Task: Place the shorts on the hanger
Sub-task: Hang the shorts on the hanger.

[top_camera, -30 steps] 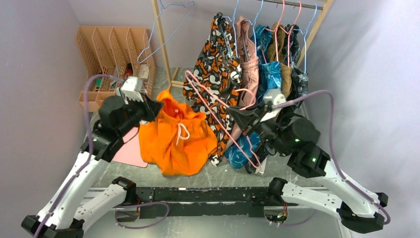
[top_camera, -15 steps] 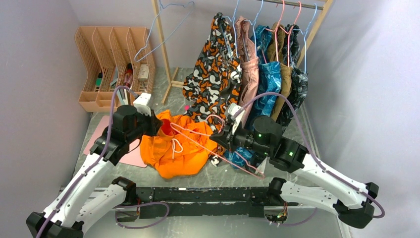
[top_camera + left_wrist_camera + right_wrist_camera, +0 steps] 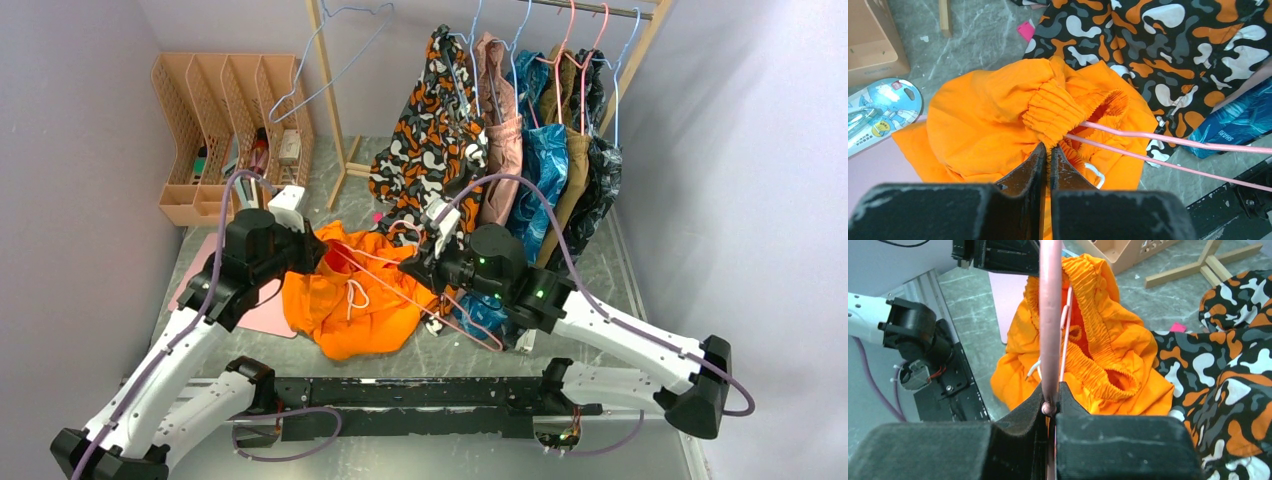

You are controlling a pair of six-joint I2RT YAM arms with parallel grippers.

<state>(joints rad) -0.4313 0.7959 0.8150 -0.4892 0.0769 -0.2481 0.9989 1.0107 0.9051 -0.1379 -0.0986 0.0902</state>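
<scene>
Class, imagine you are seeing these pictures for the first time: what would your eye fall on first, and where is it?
The bright orange shorts bunched in the middle of the scene stand out first, their gathered waistband pinched by the left gripper. Next comes the pink hanger, clamped in the right gripper, its wire reaching into the waist opening. At the back hangs an orange, black and white patterned garment.

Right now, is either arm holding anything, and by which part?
The left gripper pinches the shorts by the elastic waistband; the right gripper clamps the hanger on its pink wire.
</scene>
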